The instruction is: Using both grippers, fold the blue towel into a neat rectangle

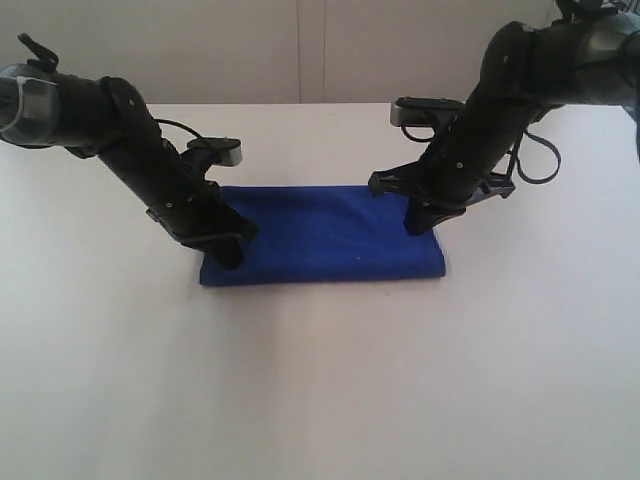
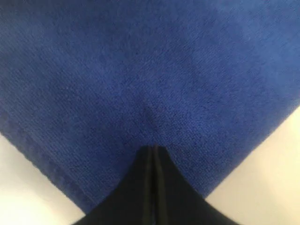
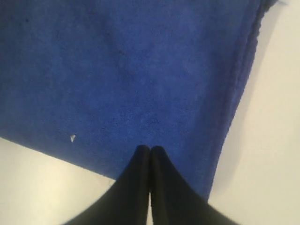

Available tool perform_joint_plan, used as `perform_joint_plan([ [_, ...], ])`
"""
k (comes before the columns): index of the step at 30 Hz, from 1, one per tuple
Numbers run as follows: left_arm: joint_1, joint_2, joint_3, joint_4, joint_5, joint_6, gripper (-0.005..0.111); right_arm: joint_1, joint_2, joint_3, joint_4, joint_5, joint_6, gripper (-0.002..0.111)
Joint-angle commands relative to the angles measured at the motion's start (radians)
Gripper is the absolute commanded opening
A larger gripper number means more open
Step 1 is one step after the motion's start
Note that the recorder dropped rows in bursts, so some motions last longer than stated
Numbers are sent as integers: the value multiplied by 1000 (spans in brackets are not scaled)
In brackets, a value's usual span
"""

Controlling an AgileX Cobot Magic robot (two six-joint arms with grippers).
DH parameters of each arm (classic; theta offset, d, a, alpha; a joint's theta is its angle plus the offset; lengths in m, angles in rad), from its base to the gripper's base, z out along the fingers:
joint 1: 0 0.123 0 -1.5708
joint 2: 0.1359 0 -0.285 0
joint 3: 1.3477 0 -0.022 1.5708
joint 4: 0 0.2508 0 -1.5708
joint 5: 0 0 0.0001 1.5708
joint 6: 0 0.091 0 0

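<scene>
The blue towel (image 1: 330, 235) lies flat on the white table as a folded, wide rectangle. My left gripper (image 1: 232, 256) rests its tips on the towel near its left front corner. In the left wrist view the left gripper (image 2: 153, 149) is shut, fingers pressed together against the towel (image 2: 140, 70), with no cloth seen between them. My right gripper (image 1: 415, 226) hovers above the towel close to its right edge. The right wrist view shows the right gripper (image 3: 150, 149) shut too, tips above the towel (image 3: 122, 70) near a stitched, layered edge.
The white table (image 1: 320, 380) spreads wide in front of the towel and to both sides. A pale wall (image 1: 300, 50) stands behind the table's far edge. A tiny white speck (image 3: 72, 138) sits on the cloth.
</scene>
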Motion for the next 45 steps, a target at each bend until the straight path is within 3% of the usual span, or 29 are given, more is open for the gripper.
perform_joint_plan([
  [1,-3,7,7,-12,17,5,0,12,-4,4,98,-33,-18,0],
  [6,-3,7,7,-12,18,5,0,66,54,4,276,-76,-120,0],
  [14,-3,7,7,-12,22,3,0,125,116,1,359,-117,-184,0],
  [45,-3,7,7,70,32,-1,0,-14,136,1,169,-51,-24,0],
])
